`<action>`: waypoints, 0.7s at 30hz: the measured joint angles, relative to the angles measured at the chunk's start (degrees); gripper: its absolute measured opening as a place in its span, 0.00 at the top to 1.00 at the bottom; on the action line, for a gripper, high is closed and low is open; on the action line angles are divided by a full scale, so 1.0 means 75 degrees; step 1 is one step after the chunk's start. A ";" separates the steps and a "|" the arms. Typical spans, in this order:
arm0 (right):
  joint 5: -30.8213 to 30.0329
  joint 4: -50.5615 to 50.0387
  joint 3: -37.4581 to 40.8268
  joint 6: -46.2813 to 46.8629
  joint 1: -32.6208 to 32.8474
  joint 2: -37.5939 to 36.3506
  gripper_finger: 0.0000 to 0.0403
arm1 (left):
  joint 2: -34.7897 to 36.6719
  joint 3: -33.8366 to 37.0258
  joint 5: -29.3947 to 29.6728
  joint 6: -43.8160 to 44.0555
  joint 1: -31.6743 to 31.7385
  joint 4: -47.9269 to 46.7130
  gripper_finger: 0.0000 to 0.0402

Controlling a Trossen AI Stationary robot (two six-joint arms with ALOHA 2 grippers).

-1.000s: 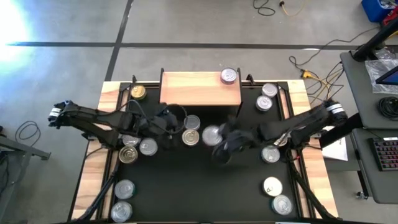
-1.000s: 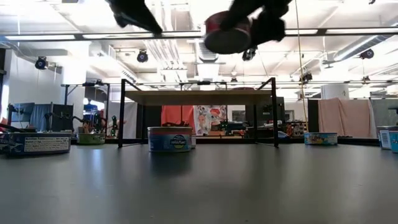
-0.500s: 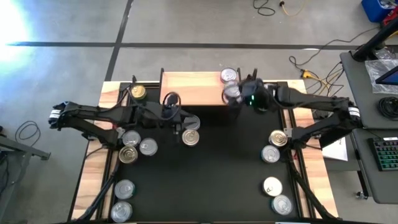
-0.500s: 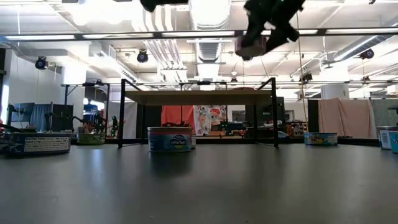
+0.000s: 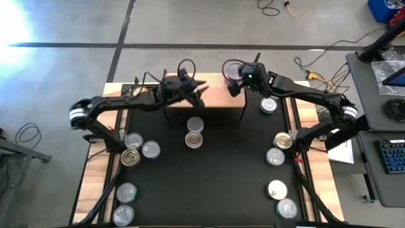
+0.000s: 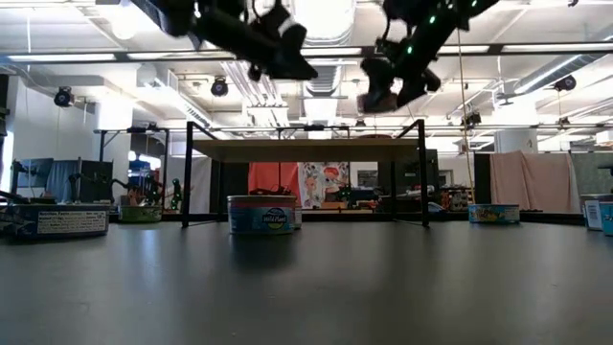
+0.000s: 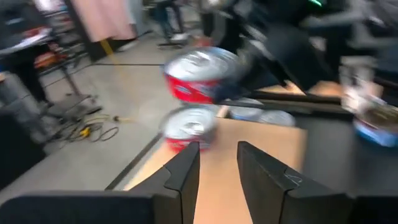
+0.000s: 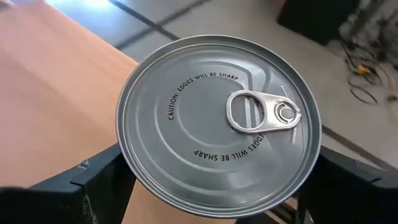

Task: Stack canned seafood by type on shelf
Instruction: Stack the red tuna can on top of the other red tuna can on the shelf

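Silver-lidded can [image 8: 217, 127], pull-tab up, in right gripper [image 5: 235, 76] above shelf [image 5: 215, 95]

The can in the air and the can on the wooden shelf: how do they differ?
The raised can is gripped in the jaws of the right gripper; the shelf can rests free on the shelf. The raised can hangs higher, above the shelf can. Both have silver lids and red sides.

Silver-lidded, red-labelled can [image 7: 202, 74]; light-wood shelf [image 5: 212, 96].
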State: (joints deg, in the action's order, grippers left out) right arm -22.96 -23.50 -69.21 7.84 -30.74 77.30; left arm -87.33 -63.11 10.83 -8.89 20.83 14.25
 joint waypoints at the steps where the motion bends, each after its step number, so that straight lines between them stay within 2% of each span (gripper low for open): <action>1: -0.0004 0.0005 0.0003 -0.0007 -0.0070 0.0114 0.10 | -0.0126 0.0000 -0.0179 0.0098 0.0174 0.0260 0.78; 5: -0.0021 0.0039 0.0006 -0.0469 -0.0186 0.0503 0.10 | -0.0518 0.0000 -0.1536 0.0718 0.0754 0.1056 0.80; 8: 0.0127 0.0024 0.0009 -0.0302 -0.0209 0.0649 0.10 | -0.0635 0.0000 -0.2201 0.1467 0.1052 0.1557 0.80; 13: 0.0467 0.0217 -0.0003 0.0154 -0.0266 0.0664 0.10 | -0.0818 0.0000 -0.2768 0.1229 0.1493 0.1601 0.80; 17: 0.0579 0.0433 -0.0006 0.0359 -0.0292 0.0661 0.10 | -0.0933 0.0000 -0.3567 0.1343 0.1879 0.1595 0.80; 21: 0.0715 0.0433 -0.0008 0.0471 -0.0309 0.0683 0.10 | -0.0938 -0.0021 -0.3673 0.1172 0.2086 0.1571 0.79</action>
State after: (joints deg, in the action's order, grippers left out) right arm -17.59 -20.25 -69.27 11.37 -33.05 82.42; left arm -94.37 -63.27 -16.72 -0.10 36.47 26.03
